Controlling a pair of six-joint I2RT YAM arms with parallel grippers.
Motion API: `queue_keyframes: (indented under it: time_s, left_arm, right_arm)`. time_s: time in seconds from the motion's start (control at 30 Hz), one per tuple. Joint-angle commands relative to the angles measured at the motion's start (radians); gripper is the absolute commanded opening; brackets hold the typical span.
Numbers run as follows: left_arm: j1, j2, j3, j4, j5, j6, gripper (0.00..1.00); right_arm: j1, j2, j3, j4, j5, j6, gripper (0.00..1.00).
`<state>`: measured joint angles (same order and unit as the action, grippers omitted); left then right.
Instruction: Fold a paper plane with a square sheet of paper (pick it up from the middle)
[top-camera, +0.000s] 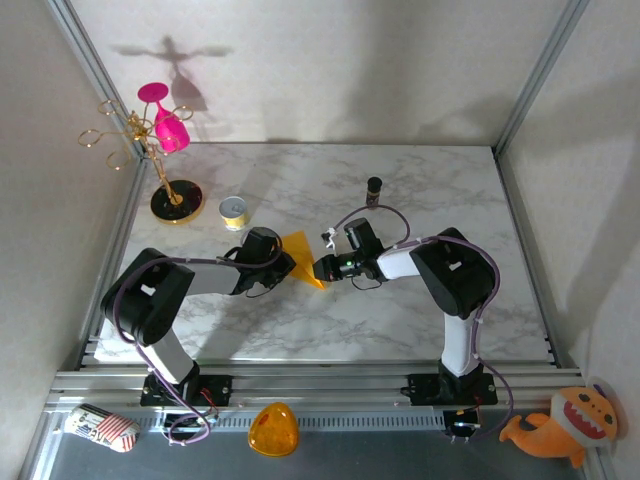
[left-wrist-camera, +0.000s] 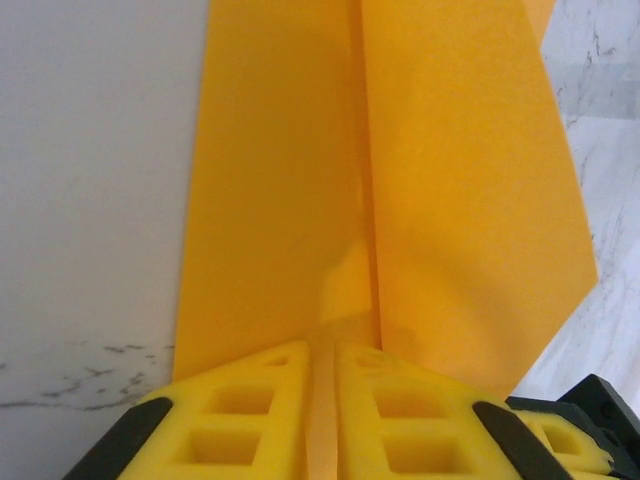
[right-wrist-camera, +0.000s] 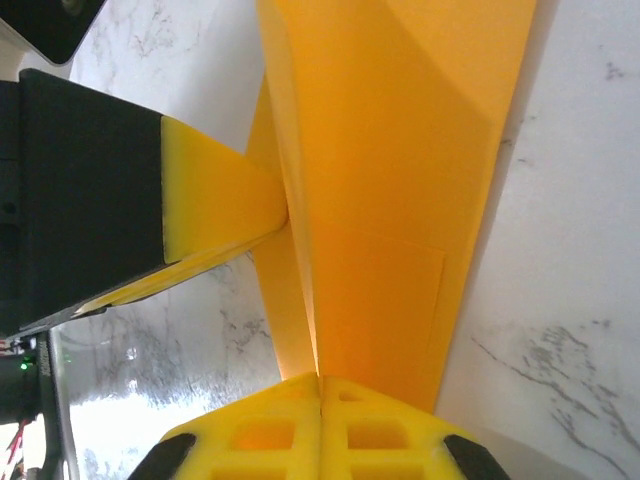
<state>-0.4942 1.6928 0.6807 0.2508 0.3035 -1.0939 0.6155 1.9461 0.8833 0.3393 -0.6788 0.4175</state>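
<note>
The square sheet of paper (top-camera: 300, 254) is folded into an orange-yellow pointed wedge with a centre crease, close to a paper plane's shape, and it hangs just over the middle of the marble table. My left gripper (top-camera: 283, 264) comes at it from the left and is part open at its crease. In the left wrist view the paper (left-wrist-camera: 290, 200) fans out ahead of the left gripper (left-wrist-camera: 322, 352). My right gripper (top-camera: 322, 268) is shut on the wedge's lower point from the right. The right wrist view has the paper (right-wrist-camera: 390, 200) rising from the right gripper (right-wrist-camera: 320, 378), with the left gripper's fingers (right-wrist-camera: 215, 200) against its side.
A small yellow tin (top-camera: 233, 211) and a gold rack with a pink glass (top-camera: 165, 130) stand at the back left. A dark little bottle (top-camera: 374, 189) stands behind the right gripper. An orange dome (top-camera: 273, 430), a striped object (top-camera: 100, 427) and a plush toy (top-camera: 565, 425) lie below the table's near rail.
</note>
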Motion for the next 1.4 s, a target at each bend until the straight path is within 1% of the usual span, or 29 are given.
queue_keyframes:
  time_s: [0.0, 0.13, 0.3, 0.47, 0.67, 0.93, 1.07, 1.37]
  left_arm:
    - [-0.006, -0.035, 0.008, 0.016, 0.007, 0.031, 0.16]
    - [-0.006, -0.029, 0.003, 0.093, 0.042, 0.031, 0.18]
    - [-0.006, 0.006, -0.003, 0.192, 0.083, 0.011, 0.18]
    - [-0.006, 0.034, -0.007, 0.184, 0.070, 0.008, 0.19]
    - [-0.006, 0.048, -0.006, 0.164, 0.063, 0.010, 0.25]
    - [-0.007, 0.080, 0.022, 0.081, 0.036, 0.017, 0.31]
    - [-0.009, 0.090, 0.040, -0.026, 0.001, 0.017, 0.32]
    - [-0.021, 0.136, 0.090, -0.194, -0.058, 0.024, 0.34]
  right_arm:
    - [-0.012, 0.026, -0.013, 0.011, -0.031, 0.037, 0.08]
    - [-0.020, 0.034, -0.023, 0.031, -0.052, 0.064, 0.08]
    - [-0.026, 0.043, -0.030, 0.046, -0.068, 0.087, 0.08]
    - [-0.031, 0.045, -0.032, 0.047, -0.068, 0.092, 0.09]
    - [-0.031, 0.051, -0.029, 0.040, -0.067, 0.090, 0.11]
    - [-0.031, 0.054, -0.018, 0.014, -0.048, 0.078, 0.16]
    - [-0.030, 0.044, -0.002, -0.023, -0.025, 0.054, 0.20]
    - [-0.031, 0.025, 0.022, -0.096, 0.036, -0.024, 0.23]
